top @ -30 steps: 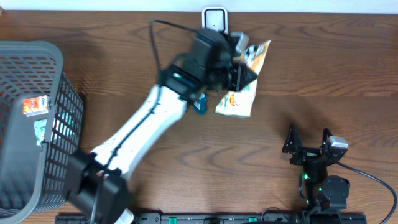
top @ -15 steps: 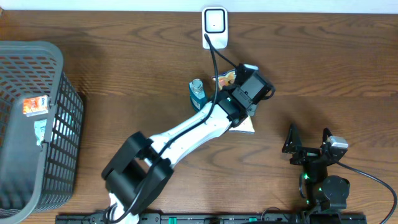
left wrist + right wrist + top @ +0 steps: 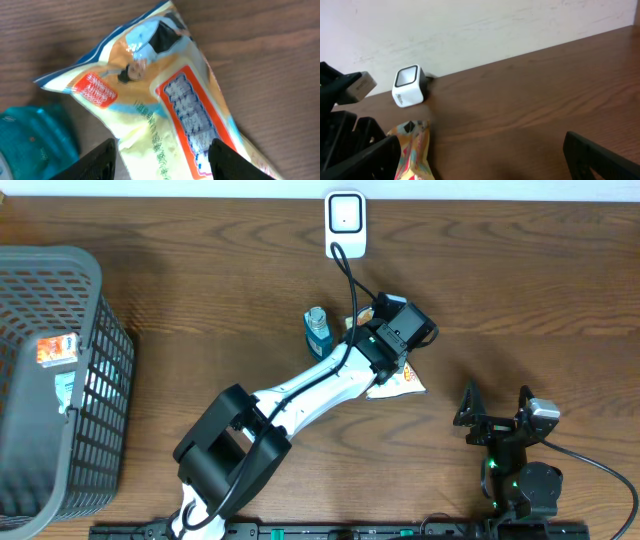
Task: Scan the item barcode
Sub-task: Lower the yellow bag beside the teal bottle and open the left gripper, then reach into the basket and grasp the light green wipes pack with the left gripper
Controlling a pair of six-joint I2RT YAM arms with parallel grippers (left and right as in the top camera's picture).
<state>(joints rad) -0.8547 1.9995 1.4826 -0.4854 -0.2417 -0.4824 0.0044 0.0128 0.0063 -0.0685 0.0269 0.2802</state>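
Dark brown wood grain covers the table (image 3: 200,310), and in the right wrist view a pale scuffed wall (image 3: 470,30) rises behind its far edge. Seen from overhead, a grey mesh basket (image 3: 60,260) fills the left side of the frame, with a small orange and white pack (image 3: 57,348) lying inside it. A white scanner (image 3: 345,213) stands at the top centre, the left arm's cable running down toward the middle of the frame. Just below and left of it stands a small teal bottle (image 3: 317,328). The left arm (image 3: 300,395) reaches from the lower left up to the centre, where the left gripper (image 3: 162,150) hangs over a snack packet (image 3: 150,100). That packet lies flat on the wood, right of the bottle and well below the scanner, with one corner poking out at the lower right of the gripper body. In the left wrist view the packet is yellow and pale blue with an orange-framed label, stretched diagonally from upper left to lower right, and the bottle sits just beside it at the lower left. The two dark fingers (image 3: 102,160) stand apart, one on each side of the packet, released and not pinching it. At the lower right of the overhead frame the right gripper (image 3: 495,408) sits well apart from everything, its jaws spread wide and holding nothing.
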